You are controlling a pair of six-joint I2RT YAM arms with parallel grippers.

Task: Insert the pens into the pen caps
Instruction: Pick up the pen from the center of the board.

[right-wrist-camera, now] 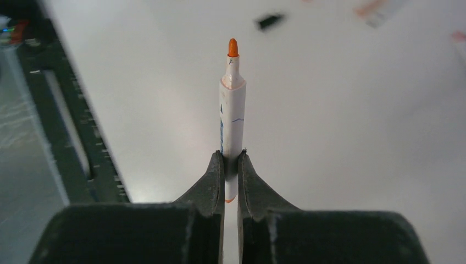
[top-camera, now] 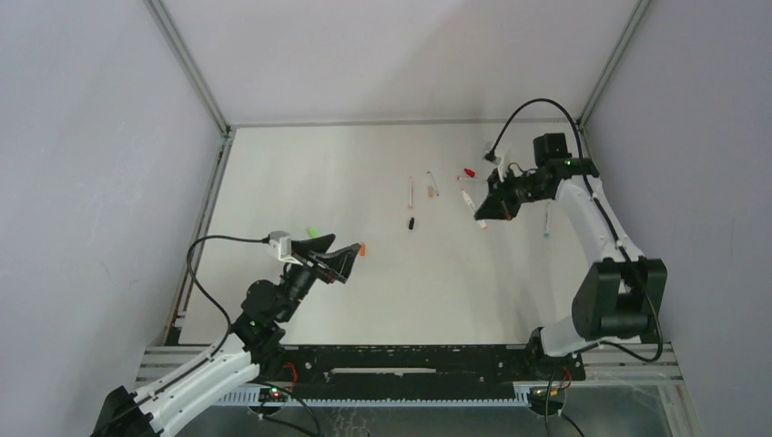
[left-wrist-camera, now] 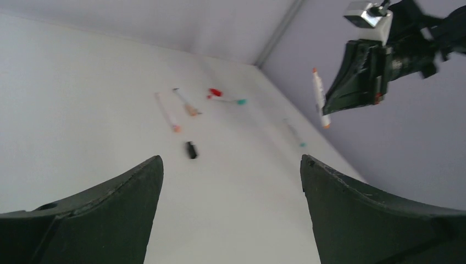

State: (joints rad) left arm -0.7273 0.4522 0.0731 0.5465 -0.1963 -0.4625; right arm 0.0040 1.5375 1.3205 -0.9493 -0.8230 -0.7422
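My right gripper (right-wrist-camera: 231, 157) is shut on a white pen (right-wrist-camera: 232, 115) near its back end, the orange tip pointing away and held above the table. In the left wrist view that pen (left-wrist-camera: 319, 99) hangs in the air at the right. My left gripper (left-wrist-camera: 231, 165) is open with nothing between its fingers (left-wrist-camera: 132, 203). A black pen cap (left-wrist-camera: 190, 149) lies ahead of it. From above, an orange cap (top-camera: 362, 248) lies beside the left gripper (top-camera: 349, 259) and a green cap (top-camera: 312, 233) behind it. A red cap (top-camera: 470, 171) lies near the right gripper (top-camera: 482, 216).
Two pens (top-camera: 411, 189) (top-camera: 432, 185) lie side by side at the table's middle back. Another pen with a teal end (top-camera: 547, 221) lies at the right by the right arm. Grey walls close in the table on three sides; a black rail (top-camera: 410, 373) runs along the near edge.
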